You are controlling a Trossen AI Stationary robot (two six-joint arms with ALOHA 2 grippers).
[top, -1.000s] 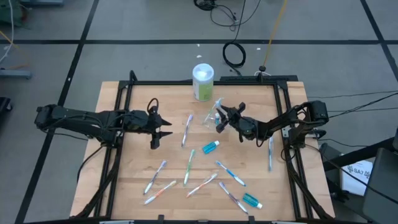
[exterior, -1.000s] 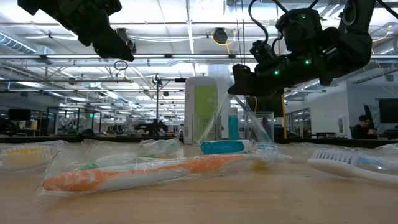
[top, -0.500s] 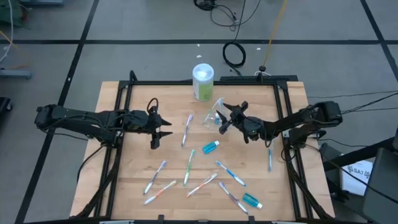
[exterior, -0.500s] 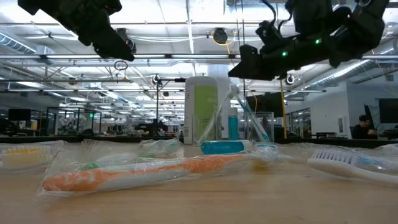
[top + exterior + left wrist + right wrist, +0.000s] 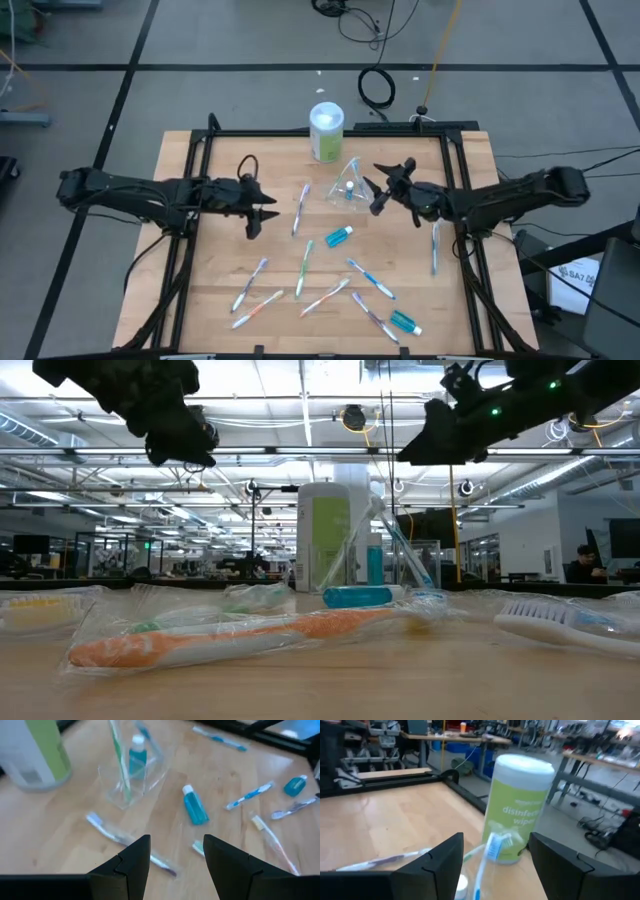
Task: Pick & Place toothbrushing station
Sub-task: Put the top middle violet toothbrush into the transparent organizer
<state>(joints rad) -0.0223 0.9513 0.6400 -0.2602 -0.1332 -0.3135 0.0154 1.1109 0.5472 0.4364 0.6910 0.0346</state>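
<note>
Open lab hall behind the wooden worktop (image 5: 210,290); right gripper (image 5: 383,187), jaws open and empty, hangs just beside the clear plastic cup (image 5: 346,184) holding two toothbrushes and a bottle; left gripper (image 5: 258,213) open, waiting well apart; next pick wants a lengthwise-centred grip.

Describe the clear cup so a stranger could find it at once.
Start at the tall green-and-white wipes canister at the table's far edge. Just beside it, toward the right gripper, stands the clear cup, the only upright container holding two toothbrushes and a teal bottle.
</note>
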